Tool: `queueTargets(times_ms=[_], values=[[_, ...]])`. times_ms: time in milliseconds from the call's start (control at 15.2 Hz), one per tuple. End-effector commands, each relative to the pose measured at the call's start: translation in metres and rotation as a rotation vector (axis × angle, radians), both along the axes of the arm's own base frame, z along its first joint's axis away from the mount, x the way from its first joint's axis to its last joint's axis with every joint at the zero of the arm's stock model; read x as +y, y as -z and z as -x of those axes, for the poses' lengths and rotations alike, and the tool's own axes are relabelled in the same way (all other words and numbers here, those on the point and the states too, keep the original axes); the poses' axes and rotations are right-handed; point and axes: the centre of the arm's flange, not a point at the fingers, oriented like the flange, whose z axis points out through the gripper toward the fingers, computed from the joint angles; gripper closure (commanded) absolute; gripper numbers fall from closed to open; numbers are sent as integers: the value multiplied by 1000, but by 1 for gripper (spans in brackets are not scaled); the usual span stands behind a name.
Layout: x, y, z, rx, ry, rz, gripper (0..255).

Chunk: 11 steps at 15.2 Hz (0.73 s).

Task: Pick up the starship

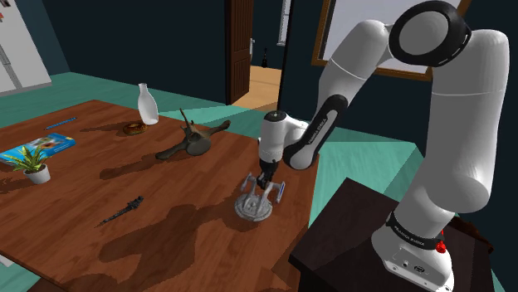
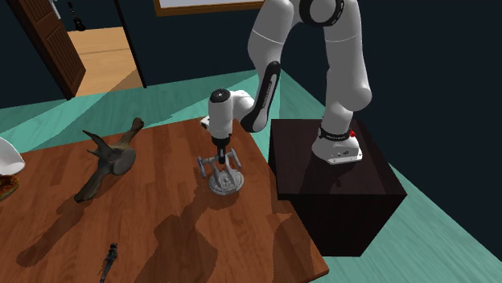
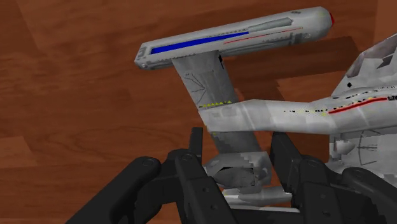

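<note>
Black fingers point(image 3: 191, 175) of the claw point(image 3: 238, 143) stand close on either side of a grey strut of the starship point(image 3: 267, 118), not pressed against it, so the claw is open around the strut and does not have the ship pinched yet. Past them a long nacelle carries a blue stripe and thin red lines. The hull beside it has red and yellow marks, and small dark lettering at its edge is too small to read. Brown wood of the desk point(image 3: 63, 95) lies behind.

From the shoulder view, the dark stand point(image 1: 349, 240) is nearest, with the white arm rising from it and bending down to the claw point(image 1: 263, 184). The starship point(image 1: 259, 201) sits near the desk edge on the stand's side, its round saucer low against the wood. The second exterior view shows the same: the claw point(image 2: 221, 155) comes straight down on the starship point(image 2: 224, 177), just beside the stand point(image 2: 338, 189).

Other things lie well apart from it. A small dark tool point(image 1: 120, 209) lies toward the shoulder view's left, and a brown bird figure point(image 1: 195, 137) lies beyond the ship. Farther left stand a potted plant point(image 1: 33, 166) and a blue book point(image 1: 37, 147), whose cover cannot be read. A white bottle point(image 1: 147, 104) stands at the far edge beside a small brown ring point(image 1: 133, 128). Beyond that are teal floor and a wooden door point(image 1: 239, 50).
</note>
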Motion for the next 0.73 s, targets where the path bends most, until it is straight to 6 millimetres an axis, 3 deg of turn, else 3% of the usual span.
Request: queueTargets(times_ms=[0,660], values=[[0,-10,-1,0,0,0,255],[0,-63,-1,0,0,0,255]])
